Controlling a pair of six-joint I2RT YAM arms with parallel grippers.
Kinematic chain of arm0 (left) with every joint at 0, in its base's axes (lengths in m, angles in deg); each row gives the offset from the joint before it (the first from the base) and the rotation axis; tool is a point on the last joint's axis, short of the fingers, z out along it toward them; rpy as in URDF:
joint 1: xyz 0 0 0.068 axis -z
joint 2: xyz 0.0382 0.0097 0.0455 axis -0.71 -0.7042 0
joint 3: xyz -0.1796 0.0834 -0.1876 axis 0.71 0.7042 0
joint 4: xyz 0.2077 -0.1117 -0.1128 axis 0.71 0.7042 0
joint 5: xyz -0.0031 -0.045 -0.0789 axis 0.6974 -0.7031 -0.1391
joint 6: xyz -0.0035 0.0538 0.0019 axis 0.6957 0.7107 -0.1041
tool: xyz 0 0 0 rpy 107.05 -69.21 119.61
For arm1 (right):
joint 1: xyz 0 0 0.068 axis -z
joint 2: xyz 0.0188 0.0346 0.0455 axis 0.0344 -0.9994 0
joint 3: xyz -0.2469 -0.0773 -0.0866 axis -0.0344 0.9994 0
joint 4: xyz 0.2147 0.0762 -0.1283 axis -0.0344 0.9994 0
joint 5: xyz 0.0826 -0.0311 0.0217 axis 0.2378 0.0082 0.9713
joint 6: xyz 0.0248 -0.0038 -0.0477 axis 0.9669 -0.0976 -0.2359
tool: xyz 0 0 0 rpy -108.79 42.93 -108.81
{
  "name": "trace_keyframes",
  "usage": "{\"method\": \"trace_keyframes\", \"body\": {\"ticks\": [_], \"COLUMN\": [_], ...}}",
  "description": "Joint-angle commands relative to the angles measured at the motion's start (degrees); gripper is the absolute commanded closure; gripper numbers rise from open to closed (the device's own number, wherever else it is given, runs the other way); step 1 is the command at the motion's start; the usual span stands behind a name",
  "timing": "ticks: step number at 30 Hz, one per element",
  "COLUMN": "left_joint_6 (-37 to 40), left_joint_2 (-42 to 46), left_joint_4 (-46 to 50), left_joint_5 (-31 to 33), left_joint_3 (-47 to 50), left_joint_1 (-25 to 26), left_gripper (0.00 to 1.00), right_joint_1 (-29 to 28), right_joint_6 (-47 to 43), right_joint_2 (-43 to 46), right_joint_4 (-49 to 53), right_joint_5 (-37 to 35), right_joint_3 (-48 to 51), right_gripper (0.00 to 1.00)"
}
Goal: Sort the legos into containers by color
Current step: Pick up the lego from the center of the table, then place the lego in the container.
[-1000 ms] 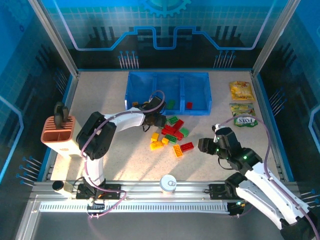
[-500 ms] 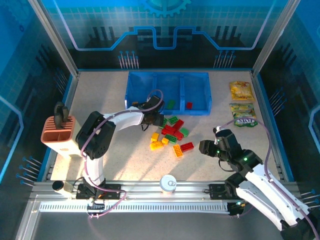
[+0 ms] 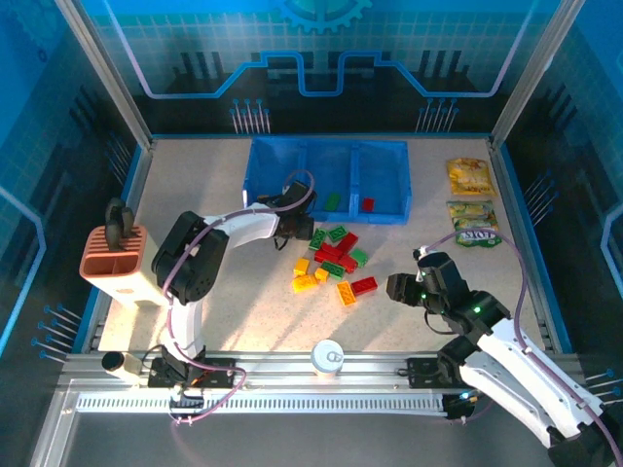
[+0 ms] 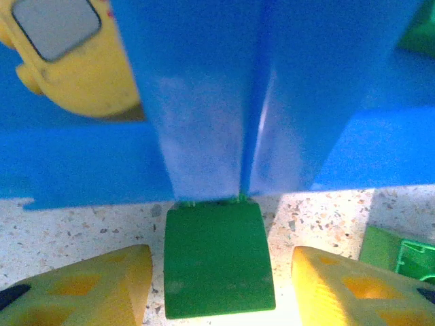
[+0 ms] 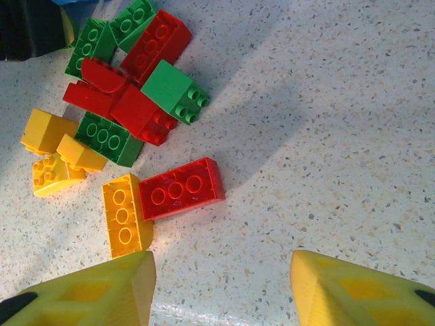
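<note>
Left gripper [image 4: 221,272] straddles a green brick [image 4: 219,261] against the tray [image 4: 204,122], fingers not quite touching; right gripper [image 5: 221,263] spread empty, red brick [image 5: 181,188] just ahead.

Tray [image 3: 326,146]: translucent blue, three adjoining compartments in row, sitting flat on counter [image 3: 195,185]. Green brick [image 3: 333,202] lying in middle compartment, red brick [image 3: 368,204] lying in right one, both by tray's near wall. Loose legos [image 3: 331,258] lying in mixed cluster just in front of tray: red, green, yellow-orange, several touching. Long red brick [image 5: 181,189] lying studs down on side farthest from tray, just beside long yellow brick [image 5: 126,214]. Another green brick [image 4: 219,261] touching tray's near wall.
</note>
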Motion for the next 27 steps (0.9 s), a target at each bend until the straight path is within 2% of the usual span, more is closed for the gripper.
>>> {"method": "trace_keyframes", "body": {"ticks": [1, 5, 9, 12, 22, 27], "left_joint_6": [-0.24, -0.79, -1.24, -1.26, -0.05, 1.54], "left_joint_2": [-1.53, -1.21, 1.74, 5.12, 13.68, 10.96], "left_joint_4": [-0.07, -0.02, -0.53, -1.48, 0.17, 1.97], "left_joint_5": [-0.71, -0.77, -0.72, -0.8, -1.43, -1.76], "left_joint_3": [-1.66, -1.22, 0.68, 2.38, 0.9, -5.32], "left_joint_1": [-0.42, -0.43, -0.39, -0.31, 1.33, 2.13], "left_gripper": [0.48, 0.57, 0.73, 0.79, 0.8, 0.78], "right_joint_1": [-0.92, -1.0, -1.09, -1.18, -1.36, -1.44], "right_joint_6": [0.94, 1.14, 1.3, 1.52, 2.01, 2.0], "right_joint_2": [0.4, 0.36, 0.37, 0.29, 0.54, 0.64], "right_joint_4": [-0.17, -0.33, -0.69, -1.35, -2.02, -2.28], "right_joint_5": [-1.05, -1.13, -1.16, -0.94, -0.8, -0.57], "right_joint_3": [0.65, 0.65, 1.06, 1.65, 2.3, 2.41], "right_gripper": [0.44, 0.44, 0.45, 0.45, 0.45, 0.45]}}
